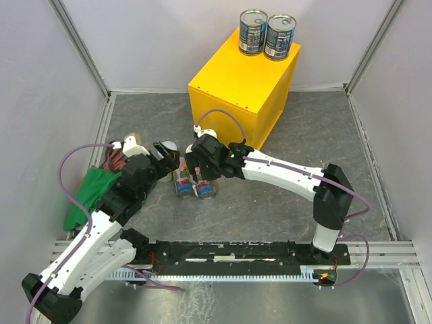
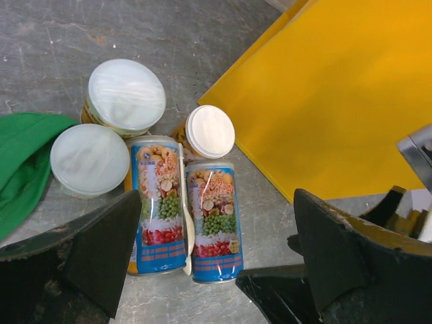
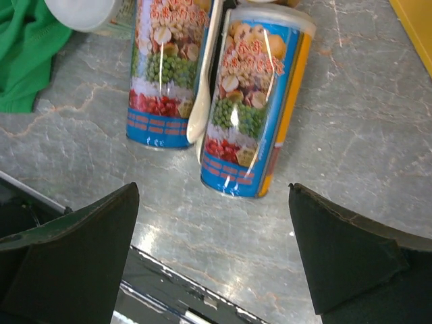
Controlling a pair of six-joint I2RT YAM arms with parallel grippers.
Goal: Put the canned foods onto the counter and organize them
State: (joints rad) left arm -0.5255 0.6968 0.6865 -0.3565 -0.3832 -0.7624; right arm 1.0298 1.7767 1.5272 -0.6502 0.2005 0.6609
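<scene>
step: grasp right-hand tall slim can (image 3: 253, 108) | right gripper (image 3: 213, 202) open, empty | left gripper (image 2: 217, 202) open, empty | tip: straddle its middle squarely, clear of neighbouring can (image 3: 165, 67)

Top view looks down from behind; both close wrist views share the tall cans (image 2: 213, 219) (image 3: 250, 115).

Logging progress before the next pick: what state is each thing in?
blue-labelled cans, upright on the yellow counter
tall slim cans, lying on the floor, side by side
small cans, lids on, on the floor
green cloth, crumpled
left gripper, open, empty
right gripper, open, empty
</scene>
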